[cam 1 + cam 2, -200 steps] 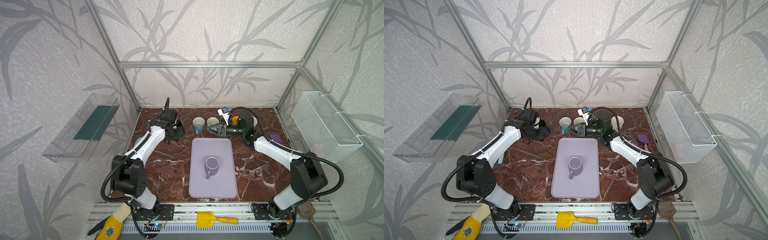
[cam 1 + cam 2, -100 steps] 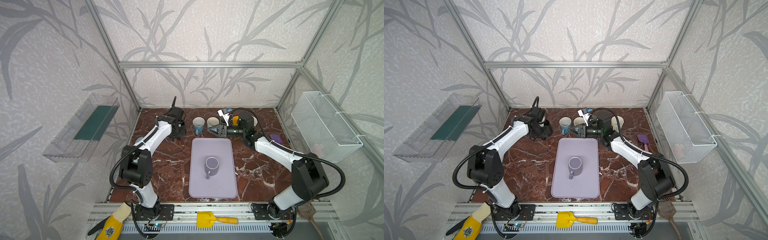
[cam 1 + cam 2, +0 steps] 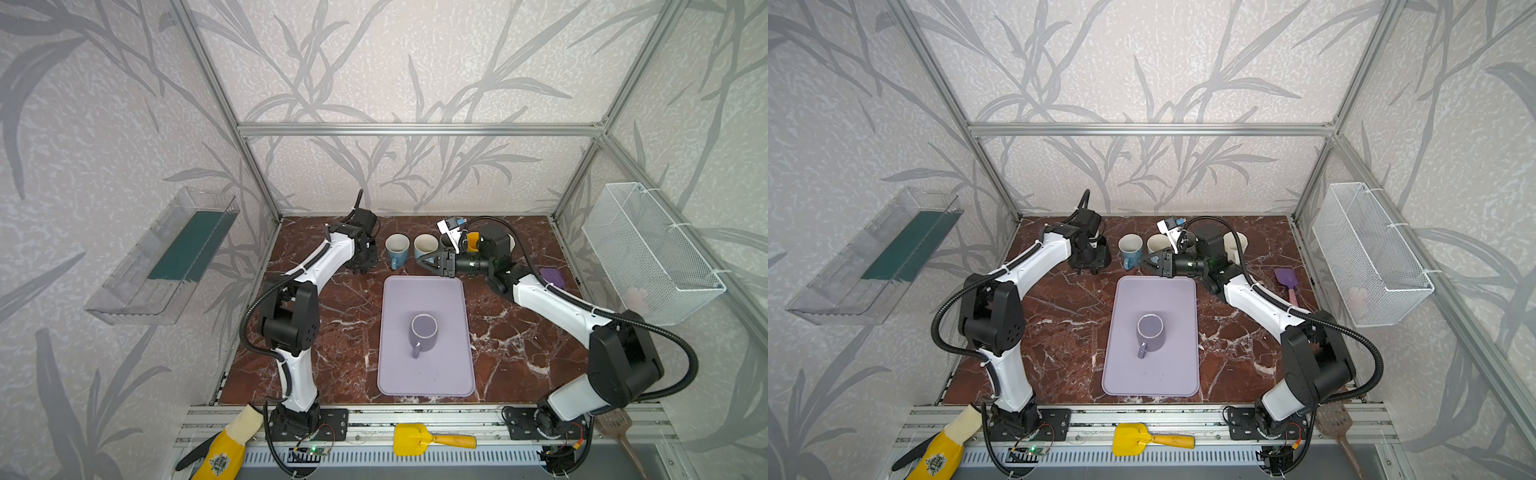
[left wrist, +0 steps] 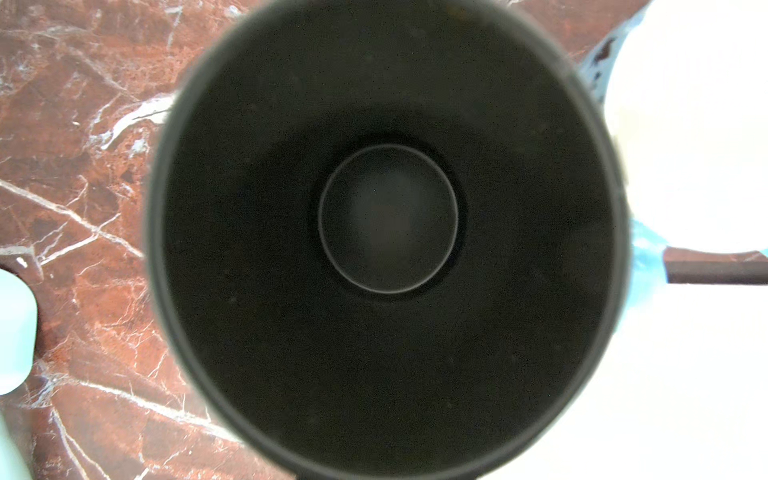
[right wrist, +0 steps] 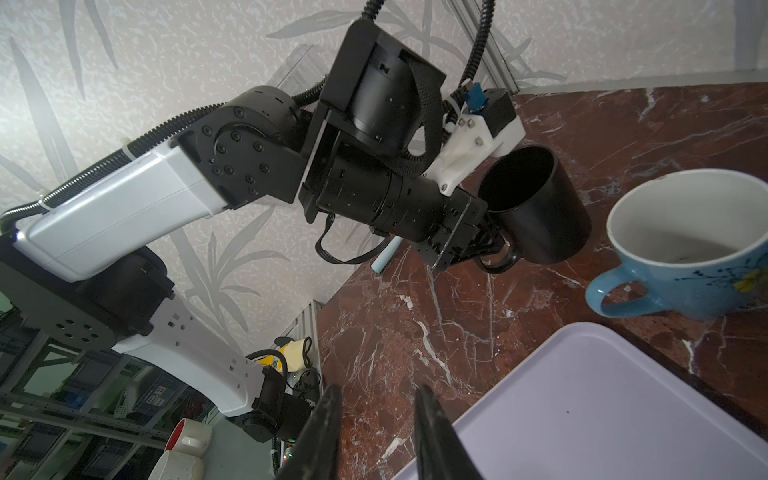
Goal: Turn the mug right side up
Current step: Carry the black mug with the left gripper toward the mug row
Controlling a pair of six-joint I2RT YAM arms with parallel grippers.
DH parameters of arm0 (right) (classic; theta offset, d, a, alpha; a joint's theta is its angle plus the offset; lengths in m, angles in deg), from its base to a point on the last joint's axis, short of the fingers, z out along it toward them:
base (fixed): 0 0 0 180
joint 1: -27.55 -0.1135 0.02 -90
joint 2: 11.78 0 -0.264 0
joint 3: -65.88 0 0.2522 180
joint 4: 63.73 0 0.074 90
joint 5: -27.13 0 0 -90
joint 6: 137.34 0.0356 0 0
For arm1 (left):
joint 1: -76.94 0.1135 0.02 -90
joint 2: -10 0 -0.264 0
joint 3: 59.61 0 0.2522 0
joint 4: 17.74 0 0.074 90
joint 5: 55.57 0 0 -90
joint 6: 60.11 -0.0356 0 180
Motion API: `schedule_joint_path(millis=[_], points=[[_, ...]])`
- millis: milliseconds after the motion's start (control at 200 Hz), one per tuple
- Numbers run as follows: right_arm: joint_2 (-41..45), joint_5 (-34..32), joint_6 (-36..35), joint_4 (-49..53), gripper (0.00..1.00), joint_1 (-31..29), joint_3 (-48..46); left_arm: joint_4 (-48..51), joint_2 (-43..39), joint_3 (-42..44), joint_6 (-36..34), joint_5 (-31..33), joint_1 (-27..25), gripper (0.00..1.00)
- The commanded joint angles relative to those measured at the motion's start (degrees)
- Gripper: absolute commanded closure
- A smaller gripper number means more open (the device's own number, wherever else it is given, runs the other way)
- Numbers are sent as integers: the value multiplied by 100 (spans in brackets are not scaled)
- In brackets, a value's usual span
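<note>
The left jaws are clamped on the handle of the black mug (image 5: 536, 203), so it stands mouth-up on the counter (image 3: 345, 332); the right jaws wait slightly apart, empty.

No legible text, number or brand anywhere; emblem on yellow glove (image 3: 224, 448) too small to read.

Both top views are shot from high up front, tilted down over table (image 3: 353, 324) + tray (image 3: 424, 374). Left wrist cam is held v close, straight into the black mug (image 4: 386, 365); same mug is caught by right wrist cam, low, side-on.
</note>
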Motion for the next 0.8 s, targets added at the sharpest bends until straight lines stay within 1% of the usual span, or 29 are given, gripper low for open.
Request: schedule_joint_path(millis=[0,265,795], points=[[185,-40,-136,66,69,44,-79,-41,45,-296,-72,206,-19,100],[176,-139,-184,157,69,50,-88,-209,356,-434,-63,148,-19,100],[176,-200,-250,225,69,49,-100,-447,715,-610,32,94,-19,100]])
